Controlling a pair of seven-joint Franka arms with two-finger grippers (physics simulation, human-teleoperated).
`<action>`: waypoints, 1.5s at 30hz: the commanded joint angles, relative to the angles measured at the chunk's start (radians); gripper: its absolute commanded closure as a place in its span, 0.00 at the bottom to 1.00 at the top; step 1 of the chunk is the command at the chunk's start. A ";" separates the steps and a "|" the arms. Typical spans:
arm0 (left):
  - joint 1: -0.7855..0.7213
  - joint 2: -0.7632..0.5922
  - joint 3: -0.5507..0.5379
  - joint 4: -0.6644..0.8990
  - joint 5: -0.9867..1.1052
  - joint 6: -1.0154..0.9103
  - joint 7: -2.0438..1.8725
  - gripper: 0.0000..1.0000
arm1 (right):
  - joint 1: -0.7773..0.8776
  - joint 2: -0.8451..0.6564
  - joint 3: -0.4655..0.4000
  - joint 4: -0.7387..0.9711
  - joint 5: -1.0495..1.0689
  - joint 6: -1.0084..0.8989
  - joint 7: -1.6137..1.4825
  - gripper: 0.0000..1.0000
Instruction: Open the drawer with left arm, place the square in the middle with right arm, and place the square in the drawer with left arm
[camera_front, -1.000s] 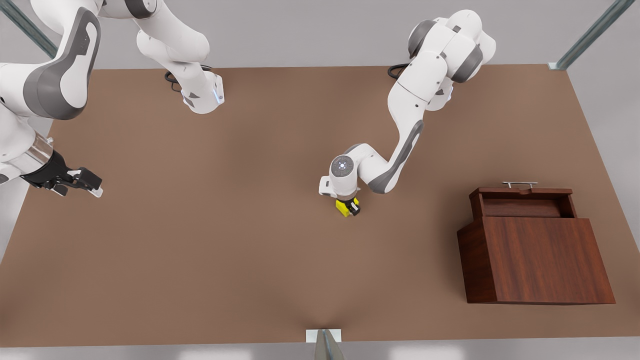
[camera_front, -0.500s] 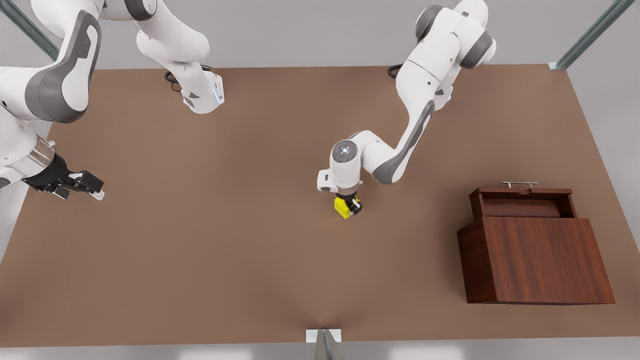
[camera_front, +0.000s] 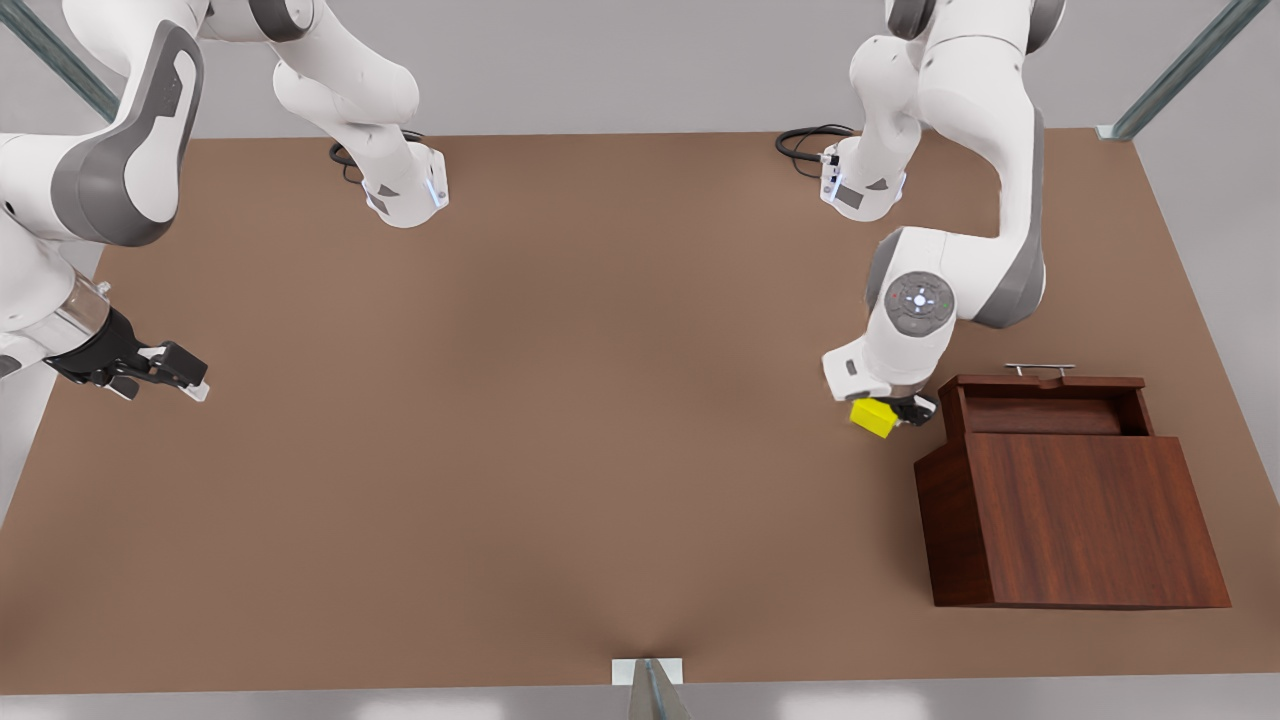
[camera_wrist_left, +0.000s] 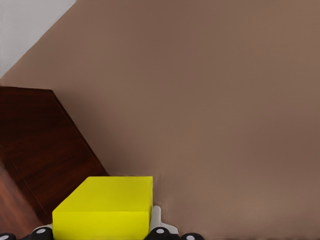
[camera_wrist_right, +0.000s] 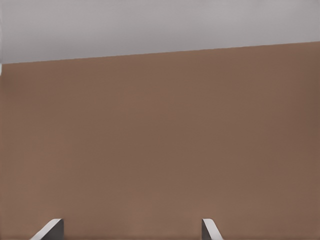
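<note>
- Carrying the cube (camera_front: 872, 417), the left gripper (camera_front: 893, 412) clamps it just beside the open drawer (camera_front: 1045, 415), near the table's (camera_front: 560, 420) front-view right edge.
- Right gripper (camera_front: 165, 372) waits, fingers apart, at the opposite edge.
- Risk: cube clipping the drawer's wall and slipping free.

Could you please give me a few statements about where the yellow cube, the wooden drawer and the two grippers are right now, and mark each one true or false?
1. The small bright yellow cube is held in the left gripper. True.
2. The yellow cube already lies inside the drawer. False: it is beside the cabinet, still outside the drawer.
3. The shallow dark reddish-brown wooden drawer with the thin silver bar handle is pulled out of its boxy cabinet. True.
4. The right gripper is shut on the cube. False: it is open, holds nothing and waits near the front view's left edge of the plain brown tabletop.
5. The left gripper grips the handle. False: it carries the cube.
</note>
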 joint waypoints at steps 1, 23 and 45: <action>0.000 -0.010 0.067 -0.005 -0.025 -0.073 0.753 0.31 | 0.000 -0.001 0.000 0.001 0.000 0.004 -0.001 0.00; 0.104 0.053 0.310 -0.058 -0.080 0.007 1.371 0.28 | 0.000 0.000 0.000 0.001 0.001 0.006 -0.001 0.00; 0.156 0.113 0.310 -0.063 -0.080 0.040 1.437 0.00 | 0.001 -0.001 0.005 0.001 -0.009 0.006 -0.001 0.00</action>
